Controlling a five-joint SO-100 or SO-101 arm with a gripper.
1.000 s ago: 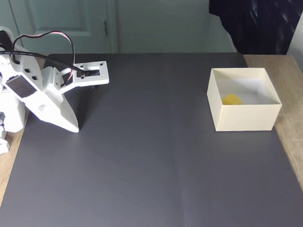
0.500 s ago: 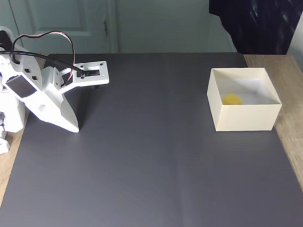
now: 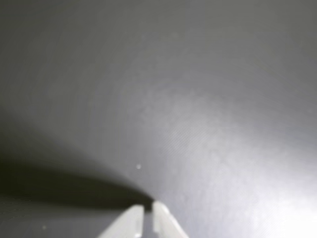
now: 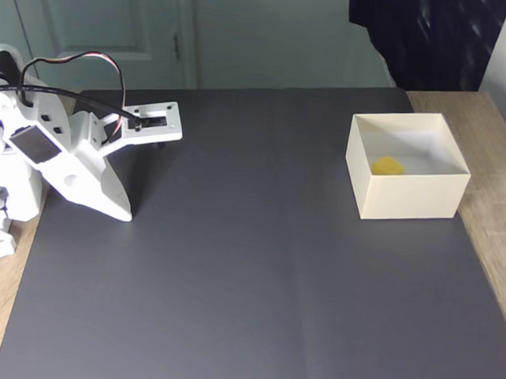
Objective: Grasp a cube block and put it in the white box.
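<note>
1. The gripper [image 4: 126, 212] is seen at the left side of the fixed view, its white fingers pointing down with the tips at or just above the dark grey mat [image 4: 250, 281].
2. In the wrist view the gripper [image 3: 147, 208] enters from the bottom edge; its two fingertips [image 3: 133, 218] are drawn almost together, with only a thin slit left between them.
3. Nothing is held between the fingertips; only bare mat [image 3: 198, 99] is seen ahead of them, with a dark shadow cast to the left of the tips.
4. The cube block [image 4: 388, 166] is found well away from the fingers, far to their right in the fixed view, lying on the floor of the white box [image 4: 406, 200].
5. The cube block is seen toward the left part of the box's interior, just behind the front wall, which hides its lower part.
6. The white box is set on the right part of the mat, next to the wooden tabletop [image 4: 493, 206], well apart from the fingers.
7. Red and black cables [image 4: 75, 60] are looped above the arm, behind the fingers.
</note>
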